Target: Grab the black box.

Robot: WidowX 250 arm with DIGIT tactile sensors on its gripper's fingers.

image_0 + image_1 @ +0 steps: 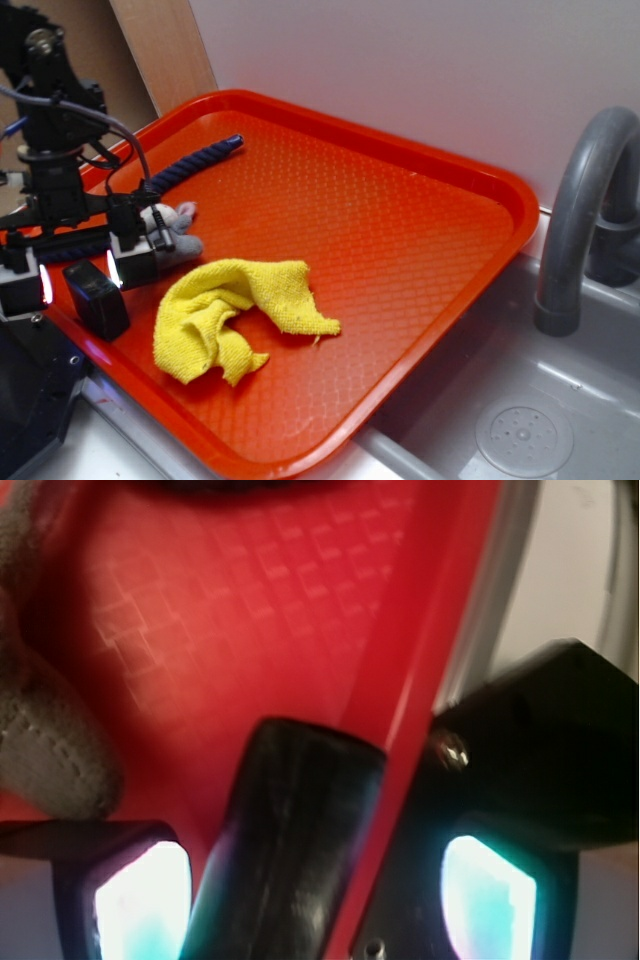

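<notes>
The black box (97, 298) stands on the red tray (400, 230) near its front left rim. My gripper (80, 278) hovers over it, jaws open, one finger on each side of the box and clear of it. In the wrist view the black box (285, 840) lies between my two lit fingertips (140, 900), with gaps on both sides. The grey plush toy (170, 232) lies just behind the right finger and shows at the left of the wrist view (45, 730).
A crumpled yellow cloth (235, 312) lies right of the box. A dark blue rope (195, 163) lies at the tray's back left. A large black bulky object with screws (530, 750) sits beyond the tray rim. A sink with grey faucet (585, 200) is at right.
</notes>
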